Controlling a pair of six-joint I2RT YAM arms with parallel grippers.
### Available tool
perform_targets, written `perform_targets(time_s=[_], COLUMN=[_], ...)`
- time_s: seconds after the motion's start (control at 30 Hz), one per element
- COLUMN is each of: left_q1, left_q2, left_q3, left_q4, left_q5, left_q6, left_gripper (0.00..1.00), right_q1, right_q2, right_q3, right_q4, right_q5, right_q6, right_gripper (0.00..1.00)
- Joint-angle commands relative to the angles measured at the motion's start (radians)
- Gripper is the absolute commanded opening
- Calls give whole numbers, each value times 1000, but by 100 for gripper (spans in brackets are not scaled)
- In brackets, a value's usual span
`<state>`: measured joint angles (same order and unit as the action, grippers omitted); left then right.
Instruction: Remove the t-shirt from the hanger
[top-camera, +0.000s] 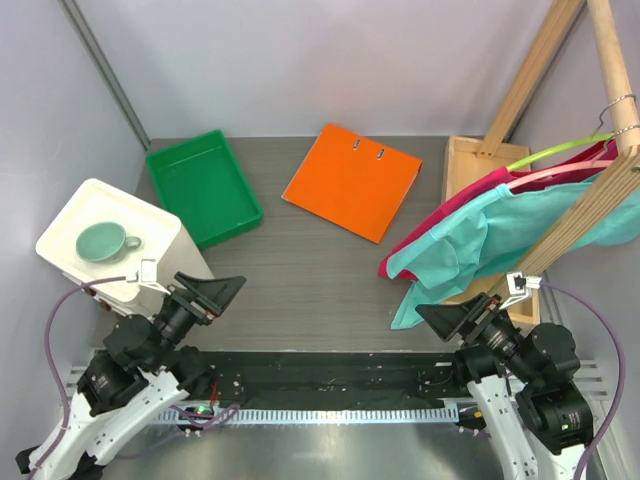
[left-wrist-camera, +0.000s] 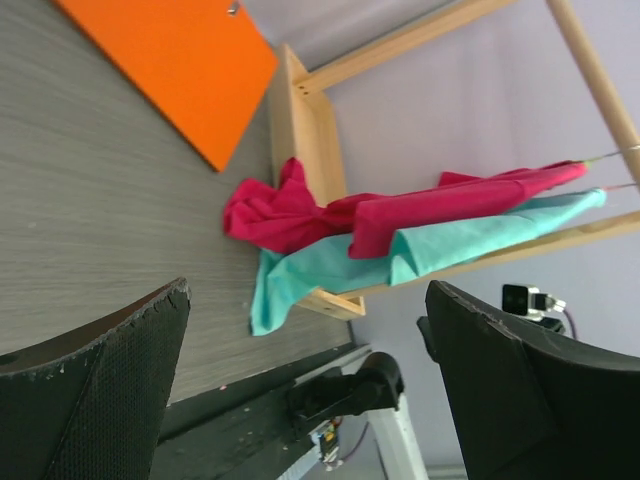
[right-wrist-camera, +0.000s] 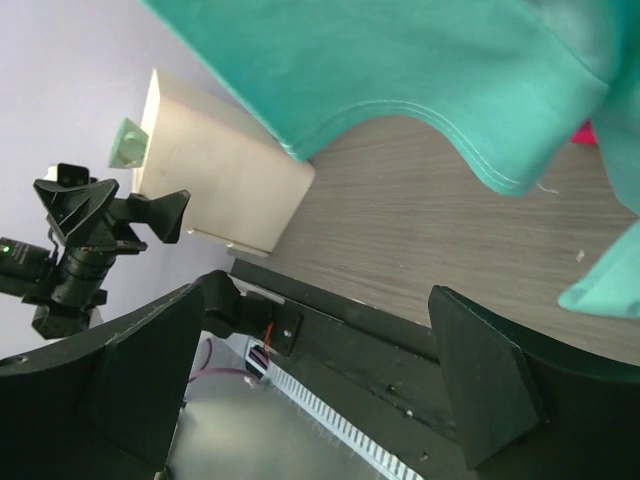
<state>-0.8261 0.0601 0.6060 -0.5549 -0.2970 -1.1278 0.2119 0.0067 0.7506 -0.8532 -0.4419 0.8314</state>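
Observation:
A teal t-shirt (top-camera: 470, 245) hangs on a pink hanger (top-camera: 560, 170) from the wooden rack (top-camera: 590, 200) at the right; its hem trails onto the table. A crimson t-shirt (top-camera: 450, 205) hangs behind it on a green hanger (top-camera: 560, 150). Both shirts show in the left wrist view, the teal one (left-wrist-camera: 400, 262) and the crimson one (left-wrist-camera: 330, 215). The teal shirt fills the top of the right wrist view (right-wrist-camera: 400, 70). My left gripper (top-camera: 222, 290) is open and empty near the table's front left. My right gripper (top-camera: 445, 318) is open and empty, just below the teal hem.
An orange binder (top-camera: 352, 182) lies at the table's back middle. A green tray (top-camera: 203, 187) sits at the back left. A white box (top-camera: 110, 245) with a green cup (top-camera: 104, 241) on it stands at the left. The rack's wooden base (top-camera: 470, 160) is at the right.

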Motion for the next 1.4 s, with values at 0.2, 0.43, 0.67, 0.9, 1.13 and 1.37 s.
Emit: perform_targets(time_s=[0.2,0.43,0.67,0.9,1.13,1.37], left_q1=[4,5,4,5,4,5], left_q2=[72,294,481,417,340,259], left_q3=[130,224,278,198,175,98], left_q4=[-369,-500,-579,-549,-536,-268], left_q5=[-94,-57,-7,81,81,248], left_q6=[11,-44,-81,-203,-164,-46], left_gripper=[100,100,100,100,100,100], right_q1=[-3,-3,-5,1,1,1], right_q2=[27,131,318,502,673,791], right_q3=[167,288,585,809,1012,1089], right_q4=[-142,-150,-213,-248,-228,-215], right_q5=[77,140,328,492,584,663], right_q6=[-136,-178,-271,-258,-281,-201], right_gripper=[100,100,100,95,90,79])
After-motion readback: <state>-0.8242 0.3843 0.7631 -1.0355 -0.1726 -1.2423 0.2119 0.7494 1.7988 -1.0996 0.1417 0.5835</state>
